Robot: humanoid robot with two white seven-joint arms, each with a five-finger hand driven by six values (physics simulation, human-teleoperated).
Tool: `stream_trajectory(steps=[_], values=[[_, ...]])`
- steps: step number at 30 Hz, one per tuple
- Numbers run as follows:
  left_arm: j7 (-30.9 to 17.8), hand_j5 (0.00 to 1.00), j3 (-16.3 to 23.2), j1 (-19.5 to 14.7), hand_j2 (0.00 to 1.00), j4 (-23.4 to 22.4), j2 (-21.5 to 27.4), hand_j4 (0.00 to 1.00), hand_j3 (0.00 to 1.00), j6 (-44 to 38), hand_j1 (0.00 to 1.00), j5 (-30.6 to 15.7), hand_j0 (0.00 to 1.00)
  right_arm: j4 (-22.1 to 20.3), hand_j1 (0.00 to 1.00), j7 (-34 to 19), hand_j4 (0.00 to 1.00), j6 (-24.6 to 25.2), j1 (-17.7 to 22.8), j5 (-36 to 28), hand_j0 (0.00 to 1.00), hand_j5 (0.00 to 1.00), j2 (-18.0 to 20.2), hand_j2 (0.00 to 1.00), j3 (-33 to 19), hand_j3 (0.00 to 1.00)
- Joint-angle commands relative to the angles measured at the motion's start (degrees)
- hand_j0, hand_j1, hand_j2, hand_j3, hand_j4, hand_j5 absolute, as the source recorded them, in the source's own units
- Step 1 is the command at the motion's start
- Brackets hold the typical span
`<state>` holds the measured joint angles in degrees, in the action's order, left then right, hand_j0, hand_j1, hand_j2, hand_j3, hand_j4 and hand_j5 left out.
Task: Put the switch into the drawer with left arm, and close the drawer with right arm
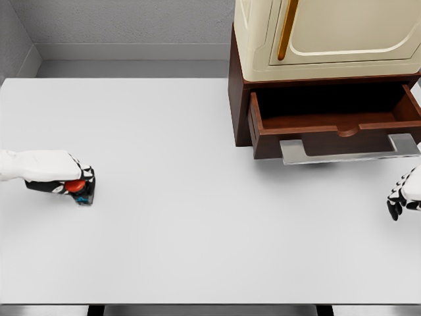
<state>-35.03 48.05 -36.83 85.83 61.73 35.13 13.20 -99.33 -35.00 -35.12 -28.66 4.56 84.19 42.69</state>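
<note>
Left hand (77, 186) was curled over the switch (79, 187) at the tabletop's (184, 197) far left | drawer (335, 118) stood open well to your right | right hand (401, 197) hung relaxed, empty, just below the handle (348, 150), nearer it.

A simulated test room, not a lived-in place: every surface is flat, clean render. A plain white table (197, 197) fills the view, its far edge meeting a bare grey wall (131, 23) and a pale skirting strip. At the table's far right corner stands a brown cabinet (238, 99) with an open drawer (335, 122) and a cream, gold-trimmed unit (329, 33) on top, which hints at home furniture, perhaps a kitchen, though its top is cropped.
</note>
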Motion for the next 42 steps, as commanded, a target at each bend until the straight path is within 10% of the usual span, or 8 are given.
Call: stream_trajectory(steps=[1,17,42], values=[[0.05,0.41,-0.06,0.00,0.41,0.04,-0.39,0.41,0.41,-0.13,0.41,-0.72,0.41,0.02,0.47,0.00,0.47,0.12,0.00,-0.78,0.47,0.47,0.18,0.47,-0.24,0.47],[5.94,0.40,-0.77,-4.39,0.40,-0.14,-8.91,0.40,0.40,-0.13,0.40,-9.95,0.40,0.11,0.48,0.00,0.48,0.12,-0.88,-2.19,0.48,0.48,1.41,0.48,-0.77,0.48],[11.30,0.40,-0.77,-9.58,0.40,-0.49,-18.67,0.40,0.40,-0.13,0.40,-11.62,0.40,-0.07,0.48,0.00,0.48,0.12,-1.40,-3.16,0.48,0.48,1.59,0.48,-1.12,0.48]])
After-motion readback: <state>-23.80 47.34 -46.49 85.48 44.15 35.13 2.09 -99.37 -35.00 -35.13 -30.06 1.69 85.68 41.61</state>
